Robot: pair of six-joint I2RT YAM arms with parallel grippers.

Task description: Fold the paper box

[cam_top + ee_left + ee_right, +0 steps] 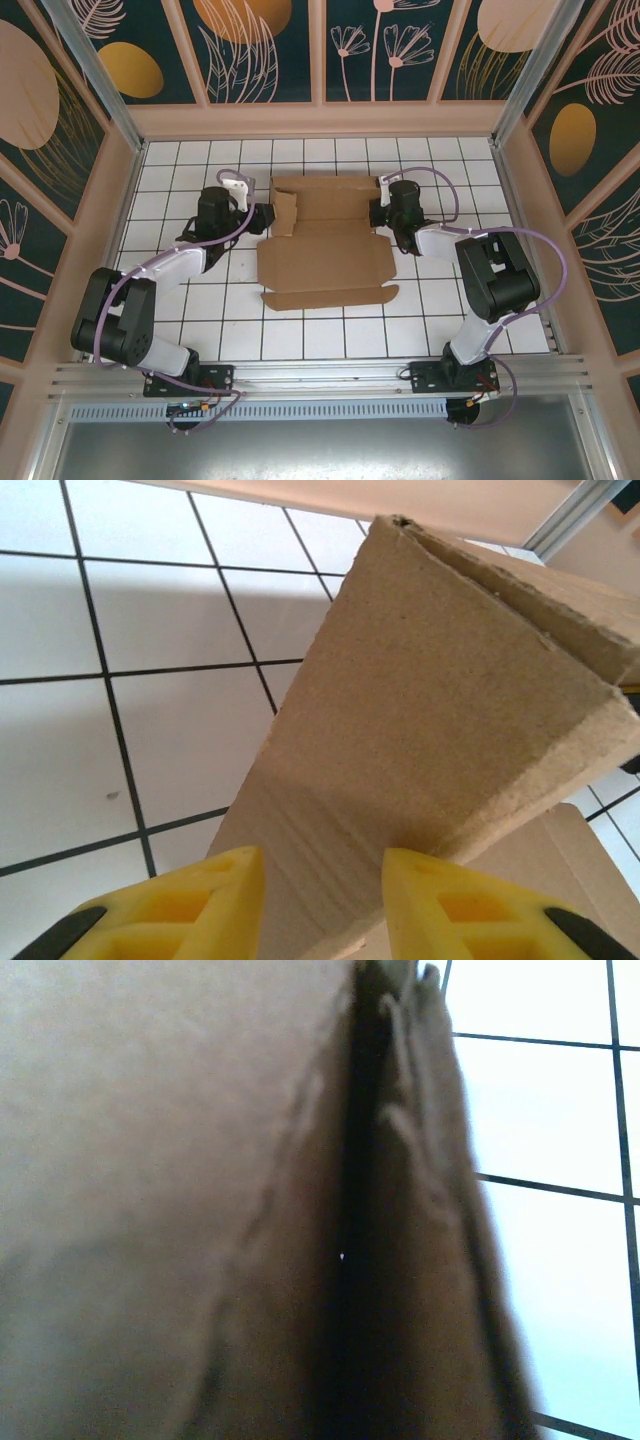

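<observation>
Cardboard lies spread in the middle of a white-tiled desk (pixel 200 330): the paper box (pixel 325 262), plain brown, is mostly flat with its flaps out. A narrow front flap reaches toward the arms, and the far panel stops a couple of tile rows short of the back wall (pixel 320 120). Bare tiles run along both sides of the sheet, with more open room between its near edge and the metal rail (pixel 320 375) where the arms are bolted. Side walls fence the desk in on the left and right. The left arm (pixel 170 265) rises from its base at the near left, folds sharply at the elbow and reaches forward and inward. The left tool (pixel 262 216) sits at the sheet's far-left edge. From its wrist camera, the yellow fingers (pixel 225 890) stand apart, and the left flap (pixel 440 710) rises tilted out of the gap between them, unpinched. The right arm (pixel 490 270) mirrors this from the near right, bending at the elbow and stretching inward. The right tool (pixel 380 212) sits at the sheet's far-right edge. Its wrist camera is pressed close against blurred, doubled cardboard, with a dark crease running down toward where the fingers would be and white tiles beside it. That tool is closed together, apparently clamped on this folded right edge of the box.
</observation>
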